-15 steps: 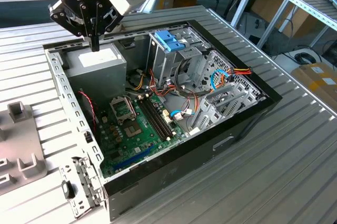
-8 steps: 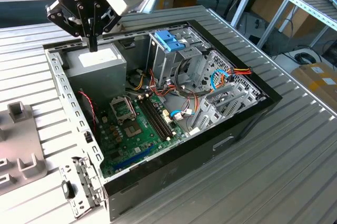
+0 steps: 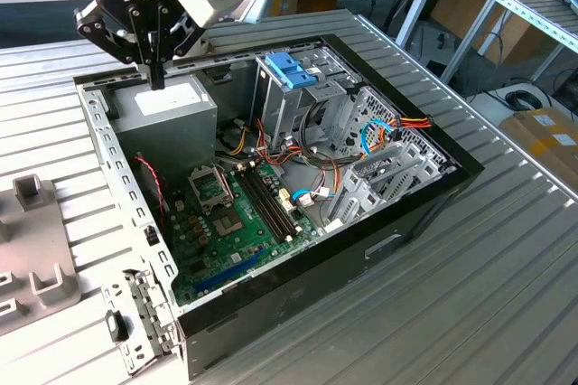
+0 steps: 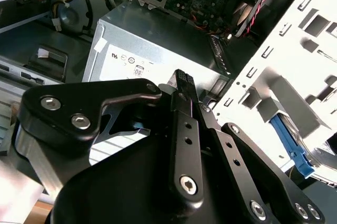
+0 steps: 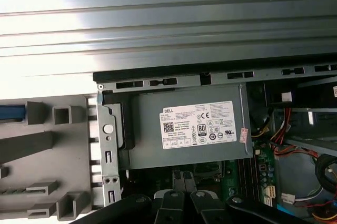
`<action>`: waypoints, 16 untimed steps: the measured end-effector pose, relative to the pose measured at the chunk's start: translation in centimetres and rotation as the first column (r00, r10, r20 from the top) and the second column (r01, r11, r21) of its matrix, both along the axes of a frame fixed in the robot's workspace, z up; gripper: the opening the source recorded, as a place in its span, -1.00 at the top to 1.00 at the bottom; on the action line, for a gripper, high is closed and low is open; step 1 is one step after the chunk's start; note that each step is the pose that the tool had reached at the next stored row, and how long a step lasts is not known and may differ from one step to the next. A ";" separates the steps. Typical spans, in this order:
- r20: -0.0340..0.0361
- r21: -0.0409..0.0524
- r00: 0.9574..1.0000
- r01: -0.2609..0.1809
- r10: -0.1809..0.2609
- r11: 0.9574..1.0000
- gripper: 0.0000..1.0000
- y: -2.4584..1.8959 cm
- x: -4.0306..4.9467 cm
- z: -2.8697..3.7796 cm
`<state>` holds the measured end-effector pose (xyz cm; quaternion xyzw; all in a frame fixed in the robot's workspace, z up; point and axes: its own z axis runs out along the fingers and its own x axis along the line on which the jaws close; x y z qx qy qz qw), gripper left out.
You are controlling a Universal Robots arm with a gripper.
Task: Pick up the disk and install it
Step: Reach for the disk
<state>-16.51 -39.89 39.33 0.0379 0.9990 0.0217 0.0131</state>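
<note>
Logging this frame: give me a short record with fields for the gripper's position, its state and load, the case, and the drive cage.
gripper: over the power-supply box
state: shut, nothing held
computer case: open, lying on the slatted metal table
drive cage: upright inside the case, blue handle on top

Open computer case on ribbed metal table, grey power-supply box inside
</note>
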 end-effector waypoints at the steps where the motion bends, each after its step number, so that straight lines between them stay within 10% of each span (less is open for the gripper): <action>1: 0.000 0.000 1.000 0.000 0.000 1.000 0.80 0.00 -0.04 0.00; 16: 0.000 0.000 1.000 0.000 0.000 1.000 0.80 0.00 -0.64 0.00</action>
